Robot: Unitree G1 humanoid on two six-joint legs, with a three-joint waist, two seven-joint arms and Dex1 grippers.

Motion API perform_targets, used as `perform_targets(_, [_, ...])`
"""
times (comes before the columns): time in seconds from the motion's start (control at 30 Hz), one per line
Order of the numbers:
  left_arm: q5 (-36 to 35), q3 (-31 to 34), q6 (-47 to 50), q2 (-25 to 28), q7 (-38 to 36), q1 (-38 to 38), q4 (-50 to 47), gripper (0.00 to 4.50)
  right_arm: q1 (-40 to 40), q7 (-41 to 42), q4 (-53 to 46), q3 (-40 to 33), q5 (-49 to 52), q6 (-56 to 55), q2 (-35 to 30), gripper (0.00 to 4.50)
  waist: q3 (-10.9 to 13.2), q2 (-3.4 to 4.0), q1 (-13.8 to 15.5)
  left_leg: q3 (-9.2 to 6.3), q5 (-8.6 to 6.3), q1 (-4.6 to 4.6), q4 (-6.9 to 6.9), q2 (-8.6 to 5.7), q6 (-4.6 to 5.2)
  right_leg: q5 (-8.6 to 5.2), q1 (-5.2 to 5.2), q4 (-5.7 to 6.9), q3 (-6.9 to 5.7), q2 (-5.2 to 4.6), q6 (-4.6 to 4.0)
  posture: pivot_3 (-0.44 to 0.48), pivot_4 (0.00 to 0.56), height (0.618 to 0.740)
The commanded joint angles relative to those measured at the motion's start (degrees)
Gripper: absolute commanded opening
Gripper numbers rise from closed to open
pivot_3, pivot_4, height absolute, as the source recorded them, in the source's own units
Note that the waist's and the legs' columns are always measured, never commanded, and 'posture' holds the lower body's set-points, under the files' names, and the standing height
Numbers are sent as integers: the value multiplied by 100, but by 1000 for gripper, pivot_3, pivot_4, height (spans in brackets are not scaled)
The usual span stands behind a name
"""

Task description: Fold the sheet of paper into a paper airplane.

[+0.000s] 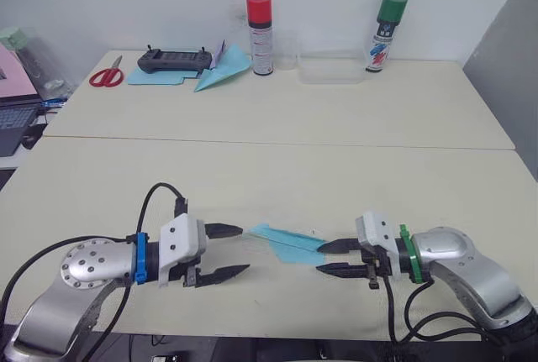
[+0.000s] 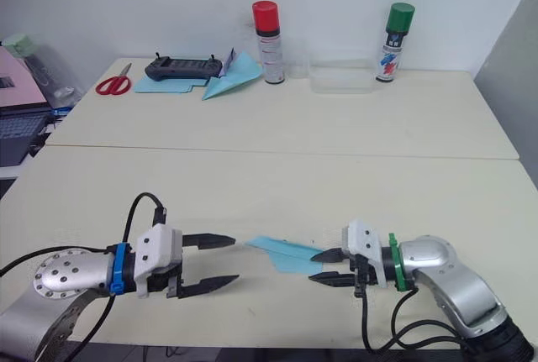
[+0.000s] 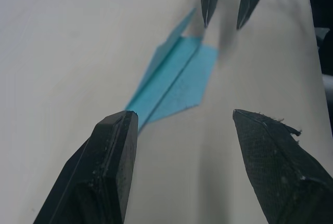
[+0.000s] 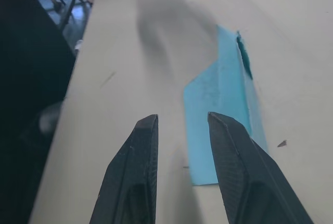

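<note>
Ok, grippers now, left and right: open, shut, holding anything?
Left gripper: open, holding nothing, beside the nose of the paper airplane.
Right gripper: open, holding nothing, at the airplane's tail end.

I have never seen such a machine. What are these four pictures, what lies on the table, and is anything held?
It is a humanoid robot with two arms, each ending in two black fingers. Two pictures come from its head, looking down; the other two come from a camera on each wrist. The left gripper and right gripper are both open and hold nothing. Between them the light-blue paper airplane lies on the table. At the far edge are scissors, a black controller, another paper dart, two spray cans and a clear tray.
</note>
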Motion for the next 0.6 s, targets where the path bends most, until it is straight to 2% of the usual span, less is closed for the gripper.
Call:
perform_targets(0.03, [-33,-15,85,21,95,-108,-139,3250,-222,-249,267,115,-430,-563,281,1555,0,0,-17,1,0,2,0,0,0,0,0,2,0,0,0,0,150,740])
perform_targets(0.4, [-88,-68,194,-171,349,-128,-171,3250,-647,-527,1215,338,-1210,-1123,717,1555,0,0,0,-2,0,5,2,0,0,0,1,12,-1,1,-1,0,150,740])
perform_targets(0.57, [-644,210,690,-233,500,-250,-221,3250,-815,-562,1409,391,-1350,-1096,854,1555,0,0,6,-3,1,7,5,0,0,0,1,17,-1,1,-1,0,150,740])
perform_targets(0.6, [-790,291,791,-198,470,-303,-207,3417,-851,-567,1452,400,-1382,-1095,881,1522,0,0,6,-3,1,6,5,0,0,0,1,17,-1,1,-1,0,150,740])
